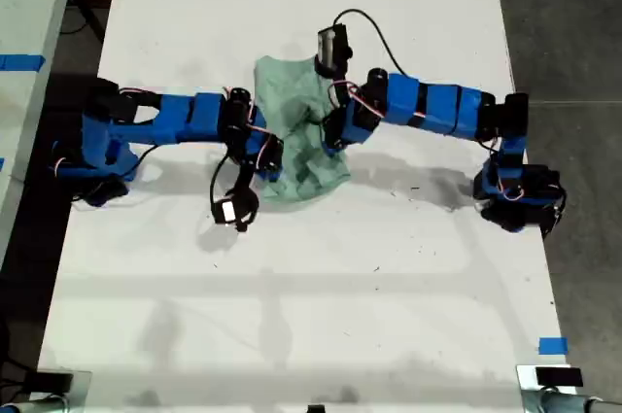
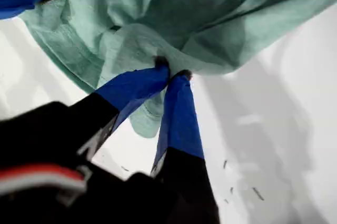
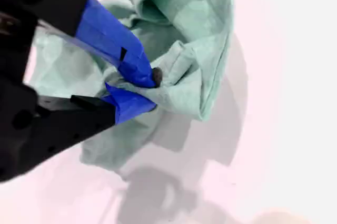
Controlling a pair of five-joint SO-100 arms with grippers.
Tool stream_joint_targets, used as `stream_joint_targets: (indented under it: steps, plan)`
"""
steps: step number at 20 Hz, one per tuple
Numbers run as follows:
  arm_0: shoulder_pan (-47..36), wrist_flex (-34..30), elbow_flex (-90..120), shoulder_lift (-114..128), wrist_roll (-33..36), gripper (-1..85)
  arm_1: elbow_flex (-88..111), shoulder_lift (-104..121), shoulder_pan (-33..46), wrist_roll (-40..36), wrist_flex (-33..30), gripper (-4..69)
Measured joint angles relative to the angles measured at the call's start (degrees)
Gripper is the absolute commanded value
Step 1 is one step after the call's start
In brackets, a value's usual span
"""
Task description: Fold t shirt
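While the t shirt (image 1: 301, 131) lies bunched mid-table (image 1: 292, 316), my first gripper (image 2: 171, 74) and my second gripper (image 3: 150, 89), each pinching cloth, should lift evenly and lay the fold flat.

White table (image 1: 292, 316), dark floor (image 1: 573, 15), blue tape (image 1: 552, 345) marks.

The t shirt (image 1: 296, 126) is soft, matt, wrinkled mint cloth; my first gripper (image 2: 172, 72) beside it has smooth blue-taped fingers over black plastic.
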Motion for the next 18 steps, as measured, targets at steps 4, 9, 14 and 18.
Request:
stream_joint_targets:
  steps: [4,9,14,18]
  plan:
    - [-21.7,-0.4,2.5,-0.3,11.6,-0.3,0.0,0.0,13.4,-11.0,-4.6,1.9]
    - [-38.9,-0.2,-5.7,-7.7,20.8,9.8,-3.8,-9.2,23.0,-19.7,-17.1,2.5]
    - [-42.5,-0.2,-7.1,-10.3,23.6,16.8,-4.0,-14.8,27.9,-23.2,-21.9,39.7]
    - [-42.5,-1.2,-7.2,-10.3,25.7,16.8,-4.0,-14.8,29.7,-25.8,-21.9,42.6]
